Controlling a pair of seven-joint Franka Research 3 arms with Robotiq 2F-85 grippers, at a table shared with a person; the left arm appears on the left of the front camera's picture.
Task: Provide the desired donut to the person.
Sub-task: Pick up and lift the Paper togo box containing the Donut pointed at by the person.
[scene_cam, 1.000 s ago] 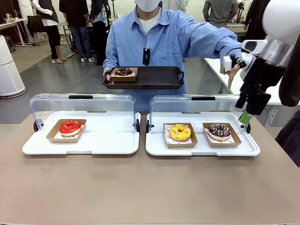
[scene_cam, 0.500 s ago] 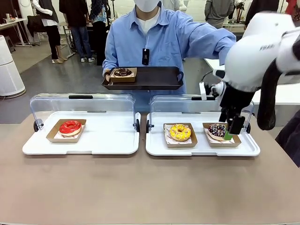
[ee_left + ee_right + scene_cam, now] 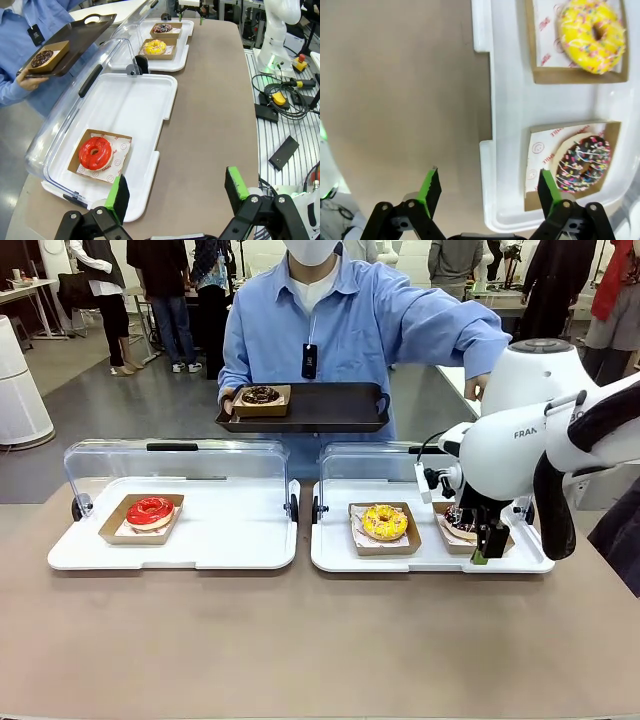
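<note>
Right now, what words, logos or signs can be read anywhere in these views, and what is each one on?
"FRAN": on the right arm, white housing; the rest is hidden behind the black cable sleeve.
Red print on the paper liner under the chocolate sprinkled donut: a smiley sign shows, the words are too blurred to read.
Red print on the paper under the red donut: too small to read.

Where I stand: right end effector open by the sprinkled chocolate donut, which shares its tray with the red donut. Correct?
Not quite: the front view shows the sprinkled chocolate donut sharing its tray with the yellow donut; the right end effector is open near it.
</note>
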